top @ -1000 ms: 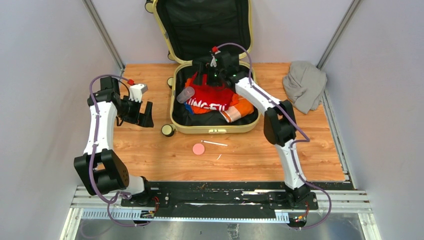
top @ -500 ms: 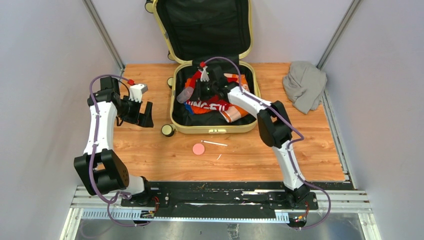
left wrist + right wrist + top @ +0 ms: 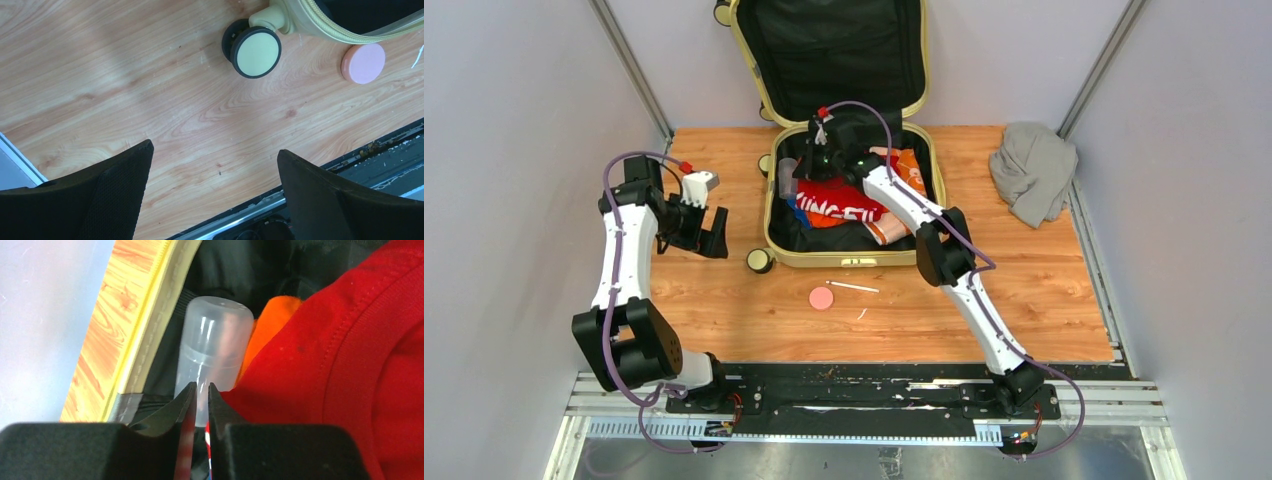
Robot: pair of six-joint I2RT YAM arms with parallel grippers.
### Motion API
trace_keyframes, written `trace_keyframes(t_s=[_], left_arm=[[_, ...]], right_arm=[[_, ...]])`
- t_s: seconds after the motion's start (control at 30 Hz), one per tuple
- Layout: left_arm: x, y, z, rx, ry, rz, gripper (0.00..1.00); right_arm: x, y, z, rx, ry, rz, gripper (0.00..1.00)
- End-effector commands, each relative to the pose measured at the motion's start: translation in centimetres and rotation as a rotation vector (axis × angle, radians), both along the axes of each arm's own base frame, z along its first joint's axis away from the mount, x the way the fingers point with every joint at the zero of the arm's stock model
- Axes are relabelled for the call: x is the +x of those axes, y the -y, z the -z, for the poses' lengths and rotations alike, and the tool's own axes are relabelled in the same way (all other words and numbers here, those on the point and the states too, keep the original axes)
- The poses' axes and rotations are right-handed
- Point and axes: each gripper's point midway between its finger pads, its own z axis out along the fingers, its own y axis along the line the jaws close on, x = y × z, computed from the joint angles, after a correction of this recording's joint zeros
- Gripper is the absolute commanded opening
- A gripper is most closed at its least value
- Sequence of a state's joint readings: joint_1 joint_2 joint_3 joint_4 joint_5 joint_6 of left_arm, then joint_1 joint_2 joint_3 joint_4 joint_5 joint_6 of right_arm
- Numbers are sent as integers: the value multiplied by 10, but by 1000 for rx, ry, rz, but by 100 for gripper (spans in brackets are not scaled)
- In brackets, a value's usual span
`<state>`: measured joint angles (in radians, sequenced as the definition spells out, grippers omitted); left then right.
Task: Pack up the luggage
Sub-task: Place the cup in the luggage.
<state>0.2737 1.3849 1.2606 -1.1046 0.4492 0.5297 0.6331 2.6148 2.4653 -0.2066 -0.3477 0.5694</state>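
**Right claw [image 3: 199, 390] crosses to the clear round-topped plastic container [image 3: 215, 335] and closes in front of it**

Compared with one second ago, the right arm has swung from the back middle of the pale yellow hard-shell suitcase [image 3: 854, 258] over to its left inner wall. The jaws were wide apart then. Now they leave only a thin slit, and the lower wall of the container shows through this slit, beyond the fingertips, so I judge that the claw does not pinch it. The container also stands more upright against the suitcase's left wall than before. It touches the crumpled red fabric garment [image 3: 350, 365], and a piece of orange cloth [image 3: 280, 310] shows just behind.

The suitcase lies open on the wooden table [image 3: 724, 300], with its black-lined lid opened toward the far side and the clothes in its lower half. The left claw [image 3: 215, 149] has not moved. It hovers to the left of the suitcase, near one cream-and-black wheel [image 3: 257, 51], with jaws fully spread and holding nothing.

For the task, this probably means the container is being placed better inside the suitcase. Outside the suitcase there remain a grey cloth garment [image 3: 1032, 170] well to its right, and a flat round pink disc [image 3: 821, 298] and a thin white stick [image 3: 854, 287] just in front of it. The packing therefore looks unfinished.
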Motion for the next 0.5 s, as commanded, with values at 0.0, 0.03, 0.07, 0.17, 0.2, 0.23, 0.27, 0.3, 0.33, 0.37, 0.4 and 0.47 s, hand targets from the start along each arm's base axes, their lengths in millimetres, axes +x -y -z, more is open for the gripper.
trace_keyframes(t_s=[0.0, 0.03, 0.07, 0.17, 0.2, 0.23, 0.27, 0.3, 0.33, 0.37, 0.4, 0.47], left_arm=[[-2, -3, 4, 2, -10, 8, 100], [-2, -3, 5, -1, -13, 9, 100], [-2, -3, 6, -4, -18, 9, 100], [-1, -3, 8, -11, -28, 6, 100], [-1, -3, 8, -11, -27, 7, 100], [-2, -3, 8, -11, -25, 9, 100], [-2, -3, 9, -11, -26, 12, 100], [-3, -3, 10, -13, -29, 13, 100], [-3, -3, 10, -14, -30, 13, 100], [-4, -3, 11, -15, -31, 15, 100], [-4, -2, 11, -17, -30, 17, 100], [-4, -2, 11, -20, -29, 16, 100]], right_arm=[[6, -1, 27, -3, -65, 48, 19], [7, -1, 30, 0, -69, 54, 22], [9, -2, 33, 3, -75, 57, 23], [6, -3, 39, 11, -98, 39, 25], [6, -1, 38, 16, -105, 38, 26], [6, 1, 33, 29, -103, 36, 27], [7, 3, 25, 47, -98, 39, 30], [9, 6, 15, 72, -87, 42, 34], [13, 9, 2, 109, -75, 44, 38], [16, 9, -11, 161, -63, 34, 42], [19, 9, -21, 198, -62, 32, 46], [30, 9, -40, 235, -41, 47, 50]])
